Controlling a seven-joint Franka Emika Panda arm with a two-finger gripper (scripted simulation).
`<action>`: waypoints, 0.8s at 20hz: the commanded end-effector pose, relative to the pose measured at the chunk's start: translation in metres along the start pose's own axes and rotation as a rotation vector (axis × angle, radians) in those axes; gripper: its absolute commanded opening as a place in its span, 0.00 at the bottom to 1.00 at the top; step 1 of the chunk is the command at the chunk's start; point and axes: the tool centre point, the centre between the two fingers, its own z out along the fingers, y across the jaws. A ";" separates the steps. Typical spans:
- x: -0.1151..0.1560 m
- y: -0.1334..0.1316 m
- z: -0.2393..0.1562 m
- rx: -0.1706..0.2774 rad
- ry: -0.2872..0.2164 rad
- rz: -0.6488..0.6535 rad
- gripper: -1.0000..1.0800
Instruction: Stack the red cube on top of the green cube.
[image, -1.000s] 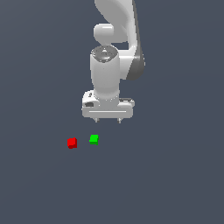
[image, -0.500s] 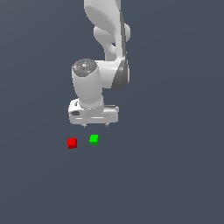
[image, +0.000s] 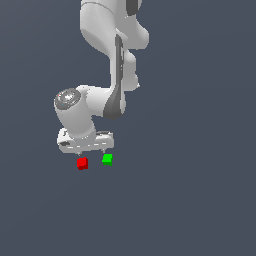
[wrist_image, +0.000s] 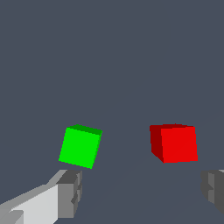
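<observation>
The red cube (image: 82, 163) and the green cube (image: 107, 159) lie side by side on the grey floor, a small gap between them, the red one toward the exterior view's left. My white gripper (image: 91, 150) hovers just above and behind them, open, with nothing between its fingers. In the wrist view the green cube (wrist_image: 80, 146) and the red cube (wrist_image: 174, 142) both lie beyond my gripper (wrist_image: 142, 192). One grey fingertip (wrist_image: 71, 192) shows close to the green cube, the other fingertip (wrist_image: 213, 190) close to the red cube.
The white arm (image: 112, 60) rises above the gripper toward the top of the exterior view. Around the cubes I see only the plain dark grey floor (image: 190, 190).
The gripper has come down and moved toward the exterior view's left, ending just above the two cubes. The cubes have not moved.
</observation>
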 end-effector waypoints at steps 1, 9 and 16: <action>0.001 0.018 0.010 0.000 -0.006 -0.022 0.96; 0.006 0.051 0.030 -0.001 -0.019 -0.061 0.96; 0.008 0.059 0.034 -0.001 -0.022 -0.069 0.96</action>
